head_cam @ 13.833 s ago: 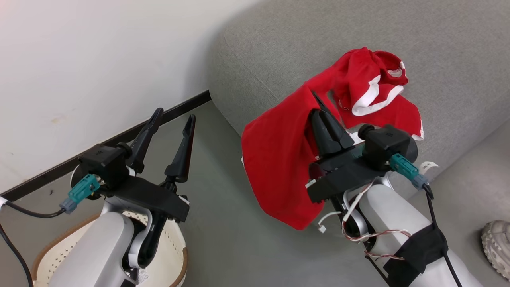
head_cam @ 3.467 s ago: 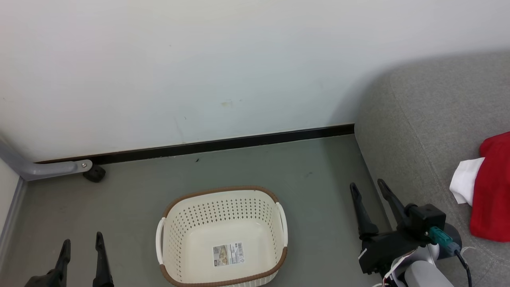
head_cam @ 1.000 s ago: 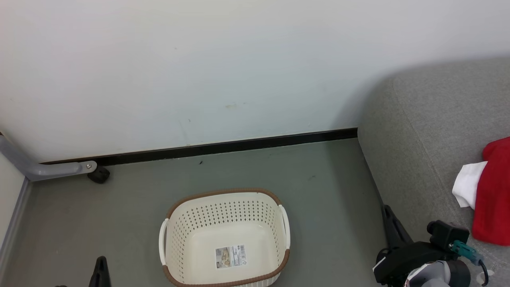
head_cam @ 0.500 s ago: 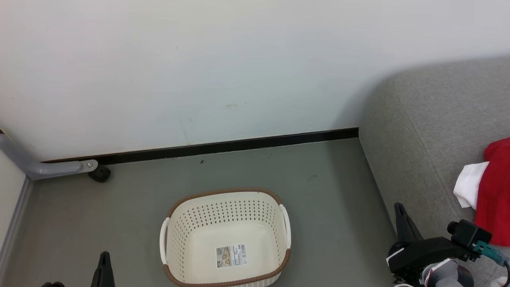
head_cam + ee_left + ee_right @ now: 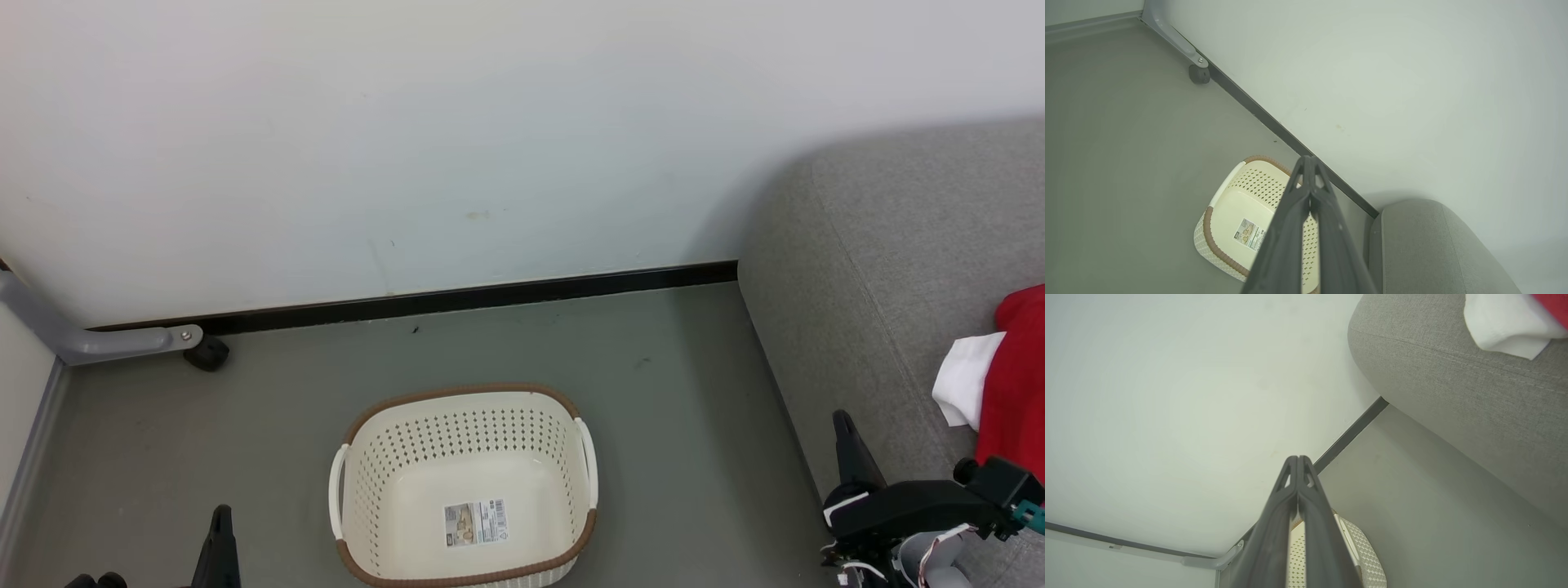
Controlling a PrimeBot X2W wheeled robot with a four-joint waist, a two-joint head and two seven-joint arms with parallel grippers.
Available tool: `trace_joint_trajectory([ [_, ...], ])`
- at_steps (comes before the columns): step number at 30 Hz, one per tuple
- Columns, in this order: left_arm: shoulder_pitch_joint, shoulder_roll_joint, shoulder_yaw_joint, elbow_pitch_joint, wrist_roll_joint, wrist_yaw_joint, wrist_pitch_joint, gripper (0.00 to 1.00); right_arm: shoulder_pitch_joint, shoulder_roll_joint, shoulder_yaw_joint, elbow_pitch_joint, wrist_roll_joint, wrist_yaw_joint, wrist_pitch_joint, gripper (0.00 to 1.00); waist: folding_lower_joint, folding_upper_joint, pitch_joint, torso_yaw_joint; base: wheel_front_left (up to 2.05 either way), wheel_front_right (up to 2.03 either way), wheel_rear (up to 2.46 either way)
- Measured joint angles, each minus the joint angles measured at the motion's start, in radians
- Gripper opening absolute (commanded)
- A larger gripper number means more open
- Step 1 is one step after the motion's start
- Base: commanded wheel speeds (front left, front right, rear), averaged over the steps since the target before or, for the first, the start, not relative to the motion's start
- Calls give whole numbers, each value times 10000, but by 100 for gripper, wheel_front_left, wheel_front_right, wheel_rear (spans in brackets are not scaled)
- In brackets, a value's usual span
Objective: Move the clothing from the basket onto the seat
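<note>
The cream basket (image 5: 392,457) with a brown rim stands on the grey floor, holding nothing but a label sticker (image 5: 476,523). The basket (image 5: 1224,204) also appears in the left wrist view, and its perforated wall (image 5: 1367,559) in the right wrist view. Red clothing (image 5: 1016,376) with white trim lies on the grey seat (image 5: 890,245) at the right edge; its white trim (image 5: 1506,322) rests on the seat (image 5: 1453,375). My left gripper (image 5: 1310,163) is shut and empty, low at the bottom left (image 5: 220,518). My right gripper (image 5: 1298,459) is shut and empty, beside the seat's front (image 5: 842,425).
A white wall with a black baseboard (image 5: 457,298) runs behind the basket. A grey metal leg with a black caster (image 5: 204,355) stands at the left by the wall. Open grey floor (image 5: 678,408) lies between the basket and the seat.
Both grippers have sunk lower in the head view, the right one also drifting right along the seat's front. The basket and the clothing have stayed put.
</note>
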Motion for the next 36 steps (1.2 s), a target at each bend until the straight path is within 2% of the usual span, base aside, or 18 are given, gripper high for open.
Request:
trace_joint_trajectory([
  [36, -813, -568, 495, 86, -4311, -840, 1269, 0, 365, 19, -1578, -794, 4936, 523, 1235, 0, 0, 0, 50, 102, 0, 0, 0],
])
